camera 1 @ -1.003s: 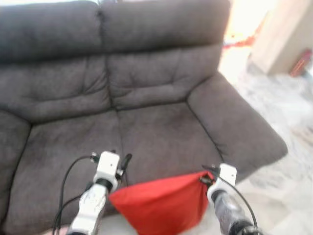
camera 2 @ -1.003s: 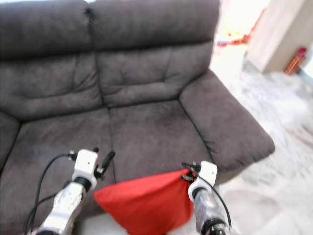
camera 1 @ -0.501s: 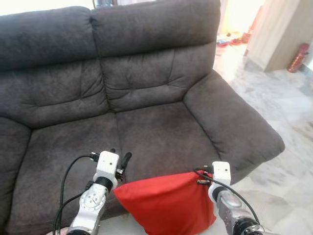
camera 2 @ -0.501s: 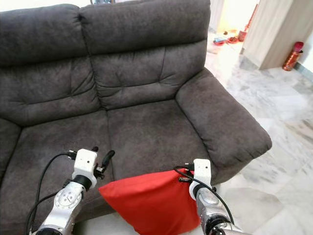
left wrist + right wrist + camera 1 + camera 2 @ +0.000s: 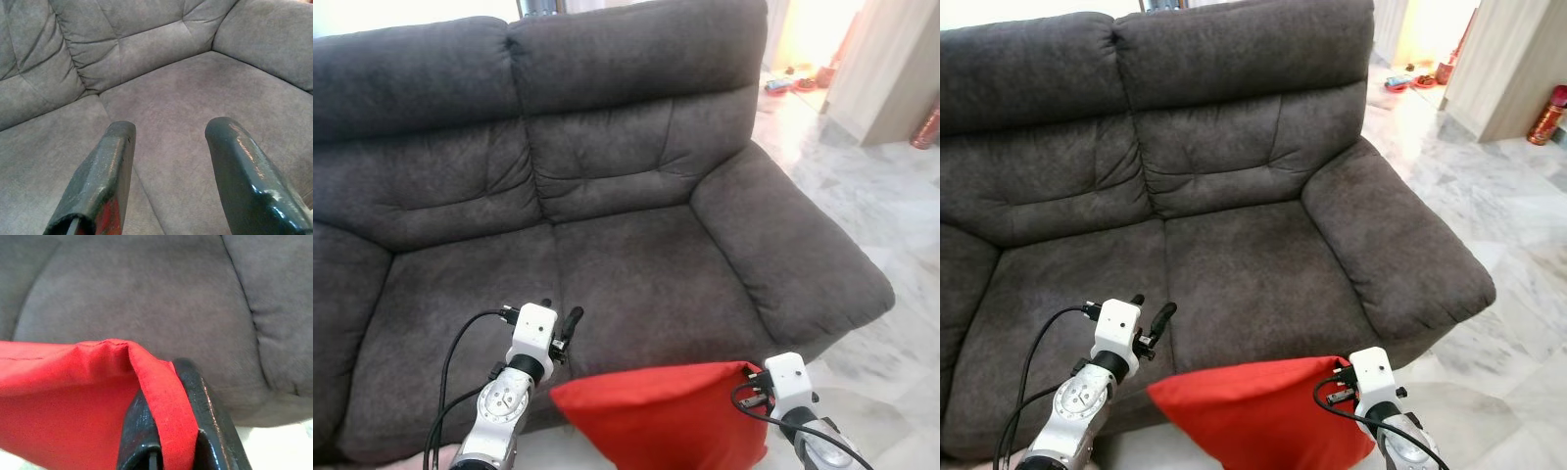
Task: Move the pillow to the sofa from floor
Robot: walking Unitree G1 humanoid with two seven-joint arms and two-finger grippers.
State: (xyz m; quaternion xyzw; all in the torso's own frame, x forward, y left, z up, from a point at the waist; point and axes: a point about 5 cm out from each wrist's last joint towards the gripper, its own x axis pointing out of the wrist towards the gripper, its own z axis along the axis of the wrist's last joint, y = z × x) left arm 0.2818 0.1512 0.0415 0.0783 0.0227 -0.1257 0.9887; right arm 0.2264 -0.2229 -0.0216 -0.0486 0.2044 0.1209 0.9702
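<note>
A red pillow [image 5: 656, 416] hangs in front of the dark grey sofa [image 5: 636, 264], just below the front edge of its seat. My right gripper [image 5: 164, 382] is shut on the pillow's upper right corner, and the red fabric is pinched between the black fingers [image 5: 208, 406]. Its white wrist block [image 5: 1368, 370] sits right of the pillow. My left gripper [image 5: 171, 128] is open with nothing between its fingers. It hovers over the front of the seat cushion [image 5: 161, 98], beside the pillow's upper left corner [image 5: 558, 392].
The sofa's right armrest [image 5: 793, 245] bulges out beside my right arm. Pale marble floor [image 5: 891, 196] lies to the right, with a wooden panel [image 5: 891, 69], a red bottle [image 5: 1547, 116] and small items [image 5: 1410, 83] further back.
My right gripper has drawn back toward me with the pillow, which still hangs at about the same height. The left gripper has hardly moved. The view shifted slightly and is now sharp.
</note>
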